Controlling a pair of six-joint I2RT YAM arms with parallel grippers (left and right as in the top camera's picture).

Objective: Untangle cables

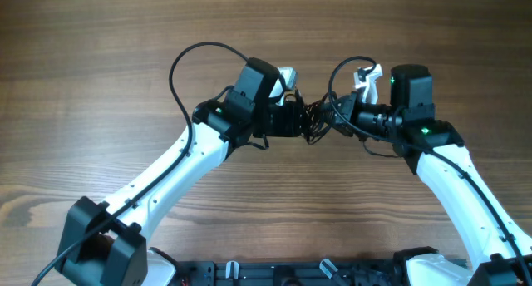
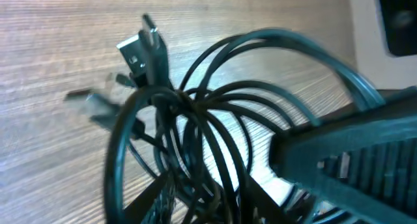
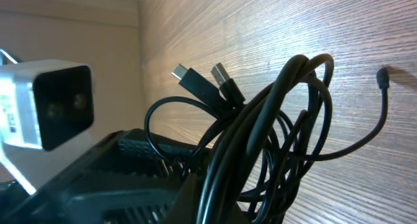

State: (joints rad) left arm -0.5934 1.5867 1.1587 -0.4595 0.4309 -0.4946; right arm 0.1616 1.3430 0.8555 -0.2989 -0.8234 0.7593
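Note:
The cables [image 1: 315, 120] are a small tangled bunch of thin black cords held above the wooden table between both grippers. My left gripper [image 1: 302, 120] reaches in from the left and is part open at the bunch. My right gripper [image 1: 333, 120] comes from the right and is shut on it. In the left wrist view the loops [image 2: 218, 113] fan upward from my jaws [image 2: 208, 208], with silvery plug ends [image 2: 139, 51] at the top left. In the right wrist view the cords [image 3: 287, 120] rise from my jaws [image 3: 260, 208], with two plugs [image 3: 205, 81] and one loose end [image 3: 383, 77].
The thicker arm cables [image 1: 341, 70] arch over the table behind the left arm [image 1: 179, 70] and the right arm. The robot base hardware [image 1: 316, 273] lies along the near edge. The wooden table [image 1: 83, 86] extends all round.

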